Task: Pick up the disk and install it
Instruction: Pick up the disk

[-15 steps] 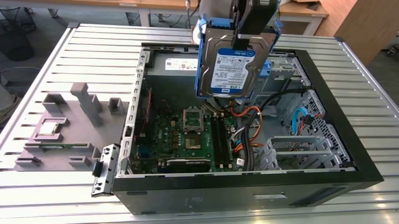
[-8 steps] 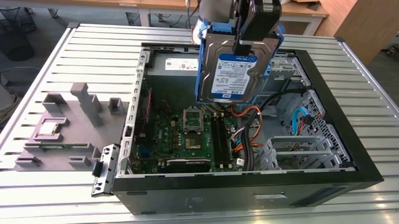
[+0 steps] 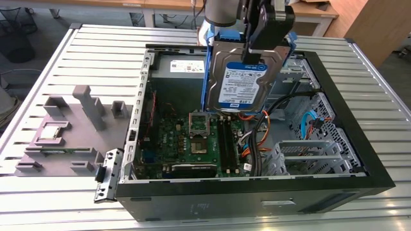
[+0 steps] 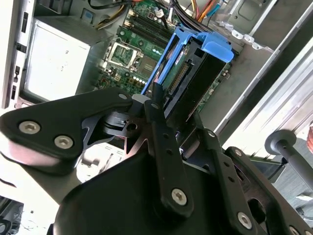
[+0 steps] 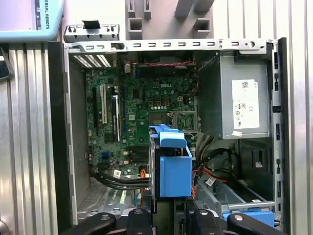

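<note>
Gripper [image 3: 262, 50] pinching the disk [image 3: 241, 82] at its upper end, with one of the fingers [image 4: 159, 122] on each broad face, as the second wrist view shows. The drive hangs on edge, label toward the exterior camera, lifted above the open case and touching nothing that I can see.

- **Slatted table [image 3: 45, 211]:** carries the whole assembly.
- **Case [image 3: 212, 204]:** lies on its side, open upward.
- **Motherboard [image 3: 192, 139]:** sits under the hanging drive in the first wrist view, so I judge that a descent here would land in the wrong place.
- **Power-supply box [image 5: 244, 103]:** sits in the corner beside the board, apart from the drive.
- **Drive cage [image 3: 308, 154]:** the perforated metal bay at the exterior view's right, beside the board. I take it to be the seat for the drive, though I cannot tell which slot.
- **Cables [image 3: 264, 137]:** orange and black loops between board and cage, near the drive's lower edge. I judge them the likeliest snag.
- **Blue carrier [image 5: 173, 171]:** frames the drive. In my judgement its rails must meet the bay square, so I would hold the wrist level, travel slowly and pinch firmly, since a grip at one end lets the load swing.
</note>
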You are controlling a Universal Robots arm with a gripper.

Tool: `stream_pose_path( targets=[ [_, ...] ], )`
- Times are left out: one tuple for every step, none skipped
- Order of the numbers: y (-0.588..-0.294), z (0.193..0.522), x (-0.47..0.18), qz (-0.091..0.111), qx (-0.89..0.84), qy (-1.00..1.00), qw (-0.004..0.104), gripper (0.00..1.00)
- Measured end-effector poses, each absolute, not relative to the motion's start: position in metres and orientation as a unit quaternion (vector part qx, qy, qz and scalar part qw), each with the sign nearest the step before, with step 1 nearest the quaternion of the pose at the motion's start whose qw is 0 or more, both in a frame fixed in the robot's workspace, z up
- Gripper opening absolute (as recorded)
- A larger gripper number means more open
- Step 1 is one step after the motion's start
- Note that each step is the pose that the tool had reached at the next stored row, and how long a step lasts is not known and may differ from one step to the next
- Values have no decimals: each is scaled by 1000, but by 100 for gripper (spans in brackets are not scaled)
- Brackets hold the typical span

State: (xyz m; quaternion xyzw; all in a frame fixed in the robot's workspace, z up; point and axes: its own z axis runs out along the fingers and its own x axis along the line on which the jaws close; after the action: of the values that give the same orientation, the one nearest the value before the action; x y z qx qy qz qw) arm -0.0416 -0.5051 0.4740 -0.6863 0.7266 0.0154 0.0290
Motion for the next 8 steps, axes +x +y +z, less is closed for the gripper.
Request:
stream_pose_path(
  targets=[
    [-507, 474, -42, 15, -686, 727, 29, 35],
    [-509, 474, -42, 15, -686, 727, 29, 35],
    [-510, 474, -42, 15, -686, 727, 29, 35],
    [-512, 474, -42, 15, -686, 727, 29, 35],
    [-513, 474, -42, 15, -686, 727, 29, 35],
    [-514, 474, -42, 15, -686, 727, 29, 35],
    [-514, 474, -42, 15, -686, 727, 29, 35],
    [-514, 474, -42, 15, -686, 727, 29, 35]
  ],
)
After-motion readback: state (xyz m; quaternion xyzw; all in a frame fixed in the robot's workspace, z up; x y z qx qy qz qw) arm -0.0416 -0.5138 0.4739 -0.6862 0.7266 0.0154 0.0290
